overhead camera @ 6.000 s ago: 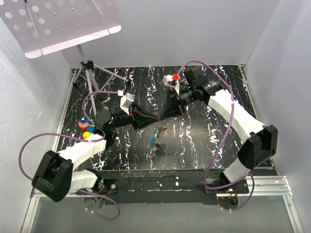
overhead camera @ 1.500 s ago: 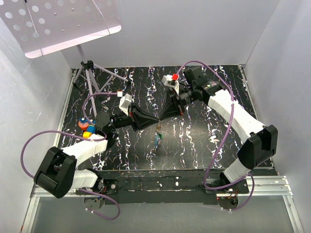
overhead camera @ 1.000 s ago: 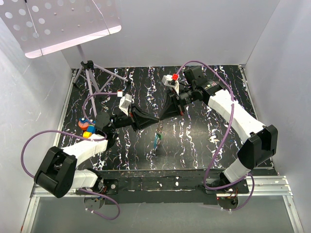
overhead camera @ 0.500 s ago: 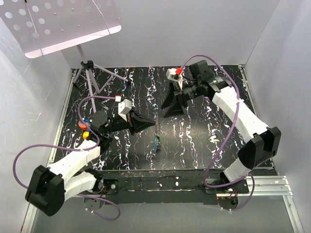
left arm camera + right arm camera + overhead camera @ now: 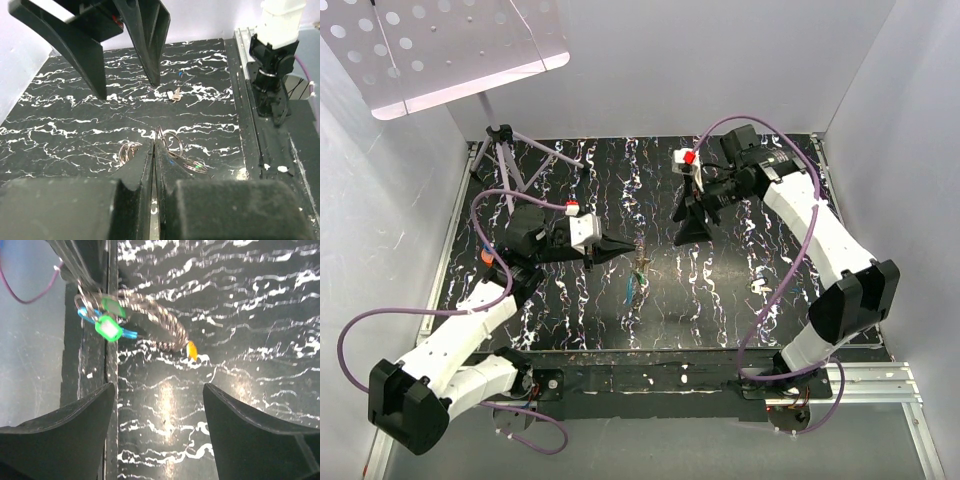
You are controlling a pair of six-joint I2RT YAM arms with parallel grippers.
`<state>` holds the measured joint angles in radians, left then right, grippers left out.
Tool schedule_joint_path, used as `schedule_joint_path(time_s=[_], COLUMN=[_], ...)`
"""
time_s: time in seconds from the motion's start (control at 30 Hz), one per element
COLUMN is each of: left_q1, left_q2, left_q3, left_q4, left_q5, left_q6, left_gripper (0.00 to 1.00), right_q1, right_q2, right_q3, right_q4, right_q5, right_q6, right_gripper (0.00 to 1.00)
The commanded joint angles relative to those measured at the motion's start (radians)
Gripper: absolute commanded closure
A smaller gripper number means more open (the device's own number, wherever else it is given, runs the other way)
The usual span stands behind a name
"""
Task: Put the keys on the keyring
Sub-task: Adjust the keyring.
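My left gripper is shut, with the keyring's thin wire coming out of the seam at its tips. Linked rings and the keys hang from it: a green-headed key and a blue one, seen as a teal bunch from above. A small key with a pale head lies apart on the black marbled table. Beyond that key my right gripper stands wide open and holds nothing.
A tripod and a white perforated board stand at the back left. White walls close three sides. The right arm's base and a metal rail line the near edge. Purple cables loop over the table.
The right gripper opened and drew back to the upper right. The left gripper stayed near its place, keeping hold of the ring bunch. The two grippers, which met tip to tip, now stand apart.
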<state>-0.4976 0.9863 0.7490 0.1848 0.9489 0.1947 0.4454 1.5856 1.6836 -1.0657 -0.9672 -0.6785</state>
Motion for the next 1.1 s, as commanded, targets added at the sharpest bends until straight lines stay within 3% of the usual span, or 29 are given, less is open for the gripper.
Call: schedule_joint_path(time_s=[0.0,0.13,0.27,0.43,0.53,0.7,0.87,1.07], left_q1=[0.005,0.005,0.007,0.007,0.005,0.011,0.021,0.030], left_q2=[-0.043,-0.110,-0.156,-0.158,-0.126,-0.064,-0.020,0.021], left_q3=[0.026,-0.033,-0.082,-0.106,-0.111,-0.114,-0.103,-0.085], left_q4=[-0.094,-0.056,0.008,0.100,0.192,0.309,0.352,0.355], left_q5=[-0.007,-0.038,-0.078,-0.102,-0.122,-0.133,-0.128,-0.116], left_q6=[0.160,0.212,0.206,0.118,-0.013,-0.216,-0.328,-0.406], left_gripper=[1.00,1.00,1.00,1.00,1.00,1.00,1.00,1.00], right_q1=[0.003,-0.001,-0.004,-0.008,-0.016,-0.016,0.001,0.087], right_q2=[-0.048,-0.090,-0.082,-0.055,-0.032,0.002,0.049,0.074], right_q3=[-0.059,-0.119,-0.142,-0.142,-0.124,-0.041,0.092,0.171], right_q4=[-0.053,-0.026,-0.091,-0.155,-0.169,-0.209,-0.257,-0.244], right_q5=[0.048,0.191,0.219,0.200,0.188,0.061,-0.119,-0.102], right_q6=[-0.134,-0.199,-0.272,-0.329,-0.332,-0.323,-0.302,-0.236], right_gripper=[0.21,0.23,0.25,0.28,0.30,0.34,0.37,0.39])
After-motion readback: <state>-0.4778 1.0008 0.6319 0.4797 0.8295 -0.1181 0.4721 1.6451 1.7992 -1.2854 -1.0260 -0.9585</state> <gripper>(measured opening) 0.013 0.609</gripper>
